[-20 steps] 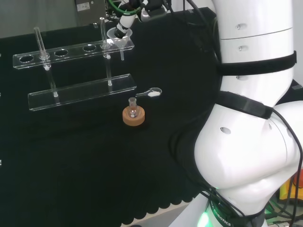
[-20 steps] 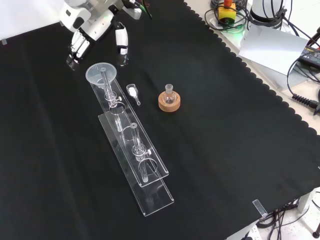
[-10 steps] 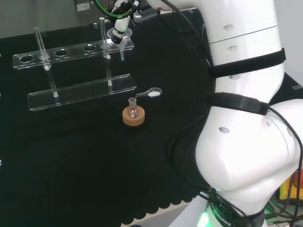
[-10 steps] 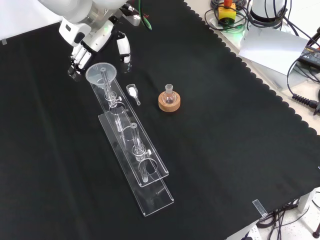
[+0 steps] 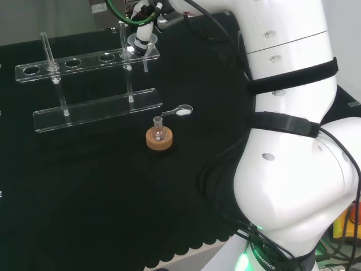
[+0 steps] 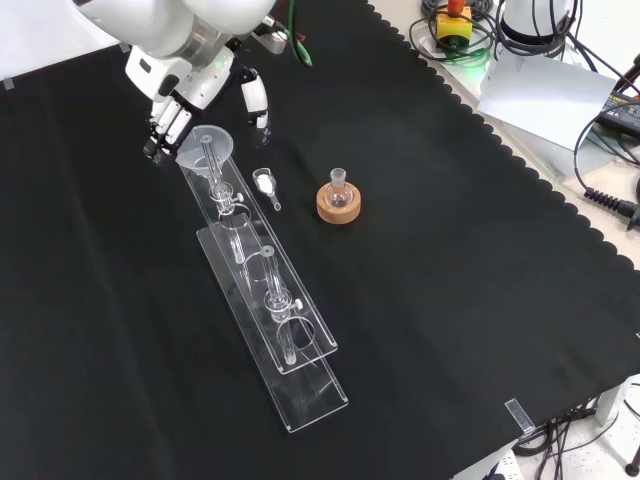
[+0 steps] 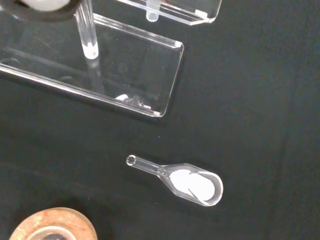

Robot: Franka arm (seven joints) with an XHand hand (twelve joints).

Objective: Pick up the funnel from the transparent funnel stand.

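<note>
my hand (image 6: 195, 85) sits in the upper left of the front view, fingers spread to either side of the funnel (image 6: 205, 149) so they can close on its rim. the funnel is in the end hole of the transparent funnel stand (image 6: 270, 330), its stem hanging through, so i judge it must lift straight up.
</note>
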